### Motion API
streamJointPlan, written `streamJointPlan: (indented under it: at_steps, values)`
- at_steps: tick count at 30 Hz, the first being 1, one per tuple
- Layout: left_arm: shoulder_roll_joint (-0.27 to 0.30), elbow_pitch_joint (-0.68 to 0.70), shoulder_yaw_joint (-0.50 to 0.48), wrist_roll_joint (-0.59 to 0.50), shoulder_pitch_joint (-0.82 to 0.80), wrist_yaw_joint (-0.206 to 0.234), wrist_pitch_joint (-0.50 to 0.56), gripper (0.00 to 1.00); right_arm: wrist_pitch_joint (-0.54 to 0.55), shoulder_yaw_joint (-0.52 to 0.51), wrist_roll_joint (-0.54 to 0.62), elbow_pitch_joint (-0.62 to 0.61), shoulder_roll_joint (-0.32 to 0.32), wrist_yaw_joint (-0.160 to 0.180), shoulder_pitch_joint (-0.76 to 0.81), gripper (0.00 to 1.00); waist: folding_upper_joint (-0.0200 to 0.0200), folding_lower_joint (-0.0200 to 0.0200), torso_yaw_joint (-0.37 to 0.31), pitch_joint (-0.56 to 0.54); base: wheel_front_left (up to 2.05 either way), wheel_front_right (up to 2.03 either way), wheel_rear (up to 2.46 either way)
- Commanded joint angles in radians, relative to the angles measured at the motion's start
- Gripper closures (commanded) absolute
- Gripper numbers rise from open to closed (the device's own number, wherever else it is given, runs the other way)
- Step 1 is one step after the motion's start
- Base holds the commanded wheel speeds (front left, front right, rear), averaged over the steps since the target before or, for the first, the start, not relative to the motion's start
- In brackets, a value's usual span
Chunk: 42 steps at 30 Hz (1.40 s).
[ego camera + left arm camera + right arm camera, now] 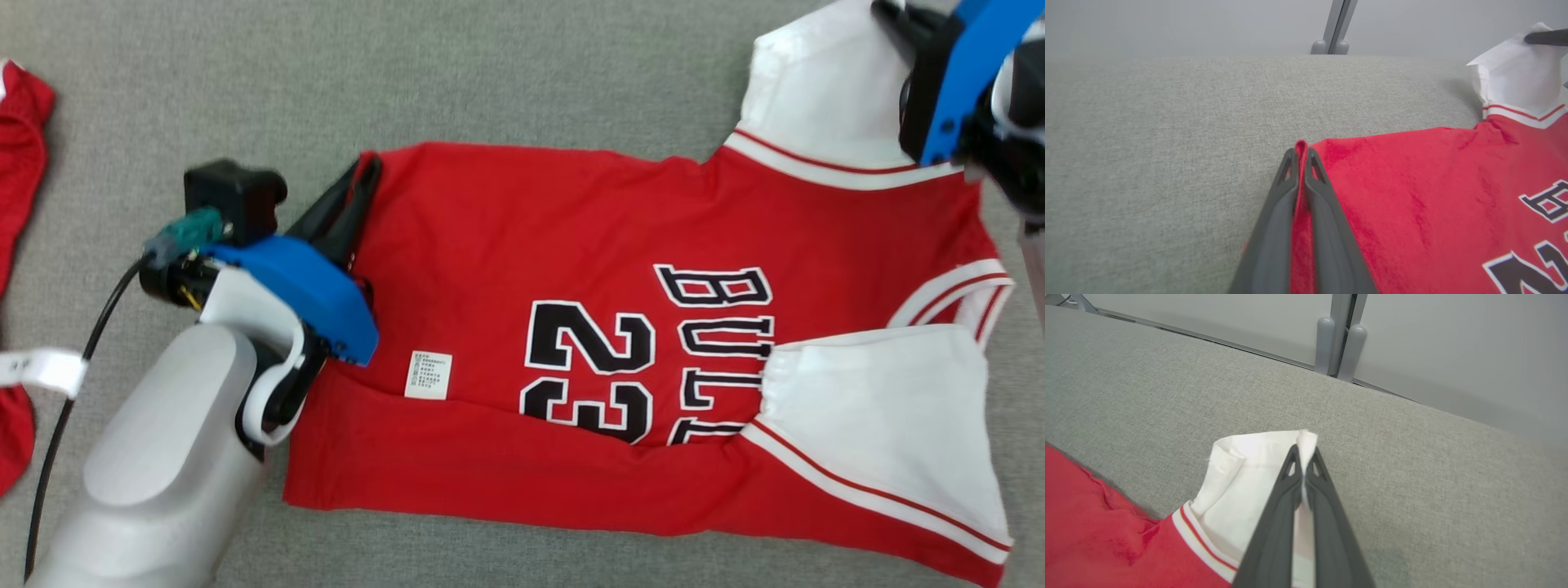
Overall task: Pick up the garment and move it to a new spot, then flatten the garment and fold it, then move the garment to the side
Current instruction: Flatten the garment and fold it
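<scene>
Pinching a fold of red cloth at its corner, the left jaws were closed on the garment (506,245), a red jersey with white sleeves and black lettering, which lay spread across the middle of the head view on the grey fabric-covered bench (522,65). That corner sat at the upper left of the jersey, and in the left wrist view a thin ridge of red fabric (1301,192) stood up between the two dark fingers (1274,228), which were almost touching.

The right jaws, at the upper right of the head view, were closed narrowly on the edge of a white sleeve (816,90). In the right wrist view a sliver of the white cloth (1306,443) poked out above the fingertips (1290,465), and the sleeve rose off the bench towards them. The other white sleeve (882,408) lay flat at the lower right, folded over the red body.

A small white label (429,376) showed near the jersey's lower left. Another red cloth (20,163) lay at the left edge of the frame, well apart from the jersey.
</scene>
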<state>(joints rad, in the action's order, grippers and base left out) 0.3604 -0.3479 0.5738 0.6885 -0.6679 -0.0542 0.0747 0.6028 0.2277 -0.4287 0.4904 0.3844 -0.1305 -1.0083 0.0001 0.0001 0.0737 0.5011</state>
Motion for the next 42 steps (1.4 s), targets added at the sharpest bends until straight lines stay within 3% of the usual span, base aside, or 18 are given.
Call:
streamJointPlan:
  at_steps: [1, 5, 13, 19, 27, 41, 42]
  values:
    - [0.003, 0.004, -0.003, 0.007, 0.014, -0.001, -0.01, 1.0, 0.003, 0.006, -0.008, -0.013, 0.016, -0.001, 0.023, 1.0, -0.0001, -0.0001, -0.017, -0.029, 0.0, 0.0, 0.0]
    - [0.052, 0.037, 0.019, -0.01, 0.069, -0.042, -0.073, 1.0, 0.032, 0.029, -0.107, -0.158, 0.076, -0.001, 0.145, 1.0, -0.0001, -0.0001, -0.033, -0.071, 0.0, 0.0, 0.0]
    - [0.168, 0.069, 0.067, -0.076, 0.176, -0.06, -0.158, 1.0, 0.136, -0.007, -0.199, -0.404, 0.143, -0.001, 0.42, 1.0, -0.0001, -0.0001, -0.068, -0.141, 0.0, 0.0, 0.0]
    - [0.209, 0.035, 0.106, -0.116, 0.222, -0.065, -0.201, 1.0, 0.197, -0.123, -0.211, -0.548, 0.094, -0.001, 0.633, 1.0, -0.0001, -0.0001, -0.075, -0.178, 0.0, 0.0, 0.0]
    - [0.218, -0.027, 0.134, -0.163, 0.238, -0.058, -0.265, 1.0, 0.273, -0.241, -0.176, -0.72, -0.029, -0.001, 0.848, 1.0, -0.0001, -0.0001, -0.091, -0.207, 0.0, 0.0, 0.0]
    - [0.188, -0.096, 0.114, -0.187, 0.269, 0.023, -0.325, 1.0, 0.43, -0.305, -0.122, -0.834, -0.18, -0.001, 1.032, 1.0, -0.0001, -0.0001, -0.106, -0.246, 0.0, 0.0, 0.0]
    - [0.183, -0.101, 0.111, -0.182, 0.277, 0.028, -0.326, 0.67, 0.438, -0.307, -0.119, -0.836, -0.19, -0.001, 1.04, 1.0, -0.0001, -0.0001, -0.106, -0.248, 0.0, 0.0, 0.0]
